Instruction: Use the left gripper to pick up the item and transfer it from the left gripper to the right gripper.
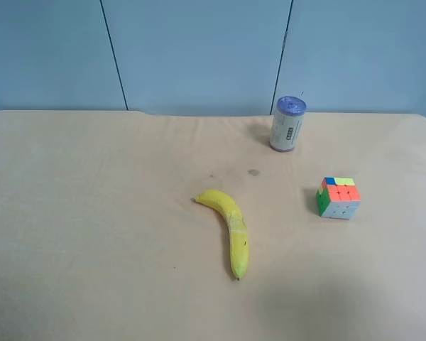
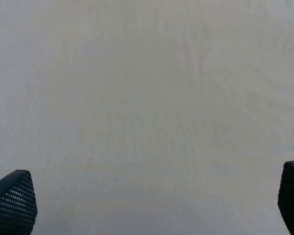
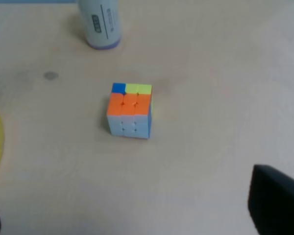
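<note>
The left gripper (image 2: 147, 205) is spread wide: only its two dark fingertips (image 2: 12, 200) show at the edges of the left wrist view, far apart, with nothing between them but bare beige surface (image 2: 147, 98). It holds and touches nothing. The right gripper (image 3: 132, 215) is likewise wide apart, one black fingertip (image 3: 277, 200) showing at one corner of the right wrist view and a sliver of the other at the opposite edge; it too is empty and clear of every object.

The puzzle cube (image 1: 338, 197) sits flat on the surface, alone and untouched, toward the exterior high view's right. Its top face is mostly orange, with a back row of one blue sticker and two yellow-green ones; the near side looks white or pale, and another side shows green. In the right wrist view the cube (image 3: 130, 110) lies ahead of the gripper, between its fingertips' lines but well apart from them.

A banana (image 1: 228, 231) lies near the middle of the surface, and a white can with a purple lid (image 1: 288, 123) stands upright farther back.
</note>
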